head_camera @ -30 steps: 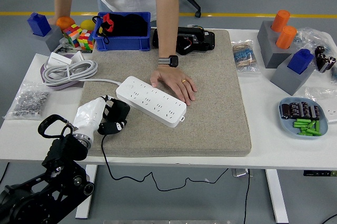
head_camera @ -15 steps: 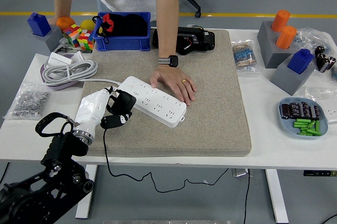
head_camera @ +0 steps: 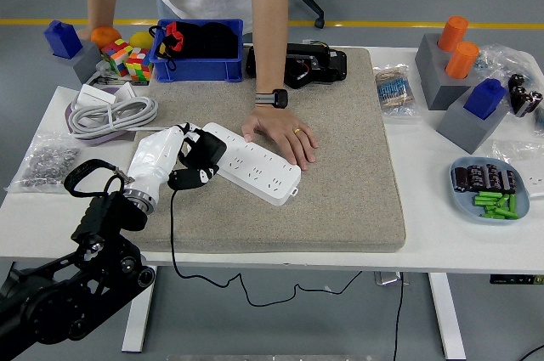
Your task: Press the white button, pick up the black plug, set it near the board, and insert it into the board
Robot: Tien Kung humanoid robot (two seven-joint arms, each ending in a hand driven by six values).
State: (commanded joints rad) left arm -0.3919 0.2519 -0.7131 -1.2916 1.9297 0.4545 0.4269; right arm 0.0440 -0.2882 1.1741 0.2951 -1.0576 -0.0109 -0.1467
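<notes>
On the grey mat [head_camera: 340, 123], at its left side, your left hand [head_camera: 174, 160] has its fingers curled around the black plug [head_camera: 194, 176], gripping it right at the far-left end of the white power strip [head_camera: 246, 164]. You cannot tell whether the plug touches the strip; the hand covers that end, and the white button is not something you can make out. The plug's black cable [head_camera: 172, 246] drops off the table's near edge and loops below. Your right hand is outside the picture. At the far side a person's hand [head_camera: 283, 133] lies flat on the strip's far edge, pinning it; the person's head is cut off by the top of the view. The other hand rests by the orange ball [head_camera: 105, 36], partly hidden behind it.
</notes>
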